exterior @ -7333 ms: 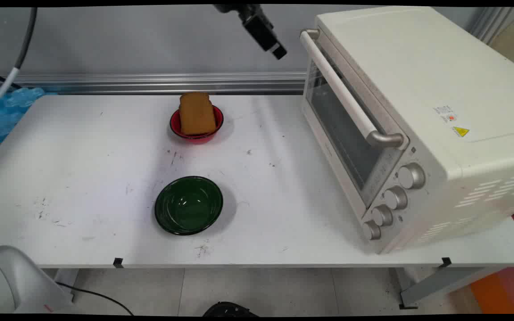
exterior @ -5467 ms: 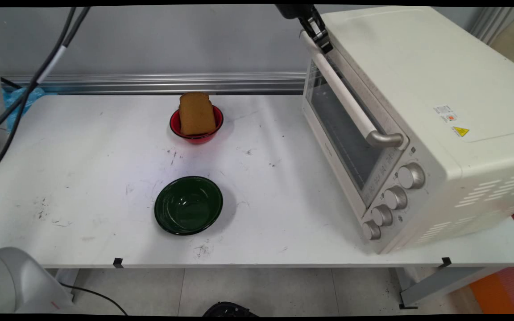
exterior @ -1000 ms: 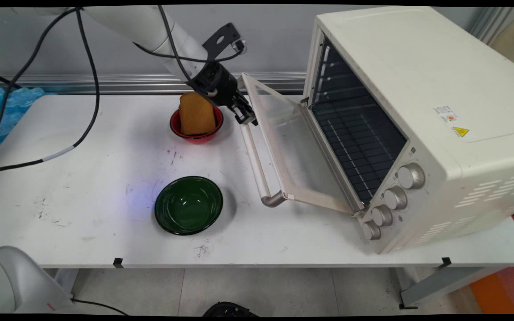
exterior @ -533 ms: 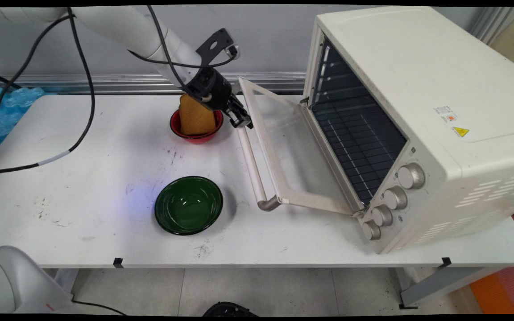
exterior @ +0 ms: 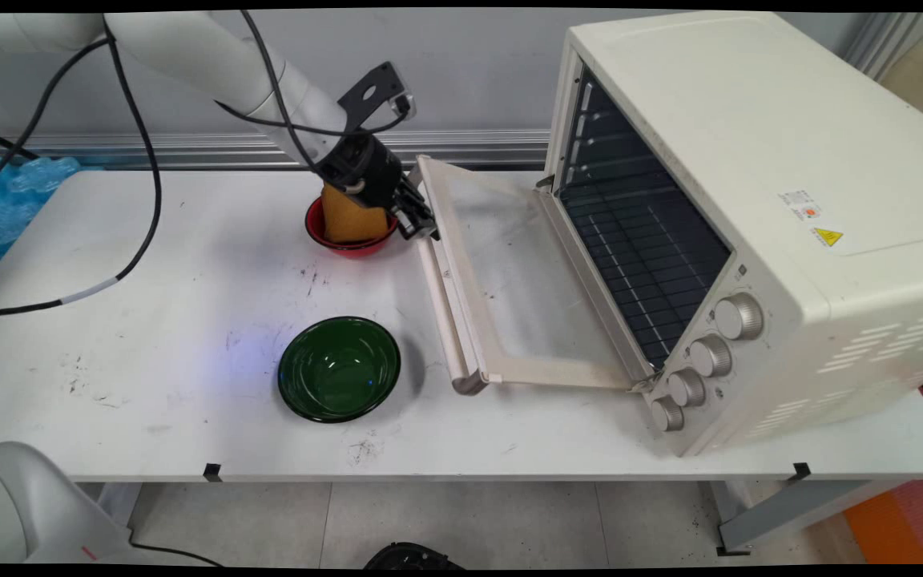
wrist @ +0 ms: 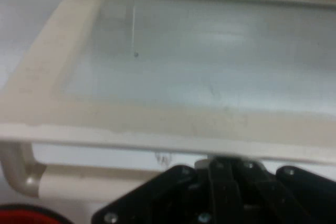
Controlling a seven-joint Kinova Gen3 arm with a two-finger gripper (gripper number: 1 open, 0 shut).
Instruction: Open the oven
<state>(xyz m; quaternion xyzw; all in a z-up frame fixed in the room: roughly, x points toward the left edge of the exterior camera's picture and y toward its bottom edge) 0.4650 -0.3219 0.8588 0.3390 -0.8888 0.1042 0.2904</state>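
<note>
One claw [exterior: 416, 224], closed on the handle [exterior: 439, 300] of the lowered oven door [exterior: 509, 280]; bread [exterior: 345, 220] in a red bowl [exterior: 333, 240] at its 9 o'clock.

A green bowl [exterior: 339, 369] sits empty near the desk's [exterior: 149, 320] front edge; behind it a red bowl [exterior: 333, 237] holds a bread slice [exterior: 347, 221]; blue plastic [exterior: 5, 200] lies at the far left.

Oven [exterior: 750, 184] right, door [exterior: 509, 280] dropped leftward — two bowls [exterior: 339, 369] left, bread [exterior: 349, 218] seemingly in the rear one.
</note>
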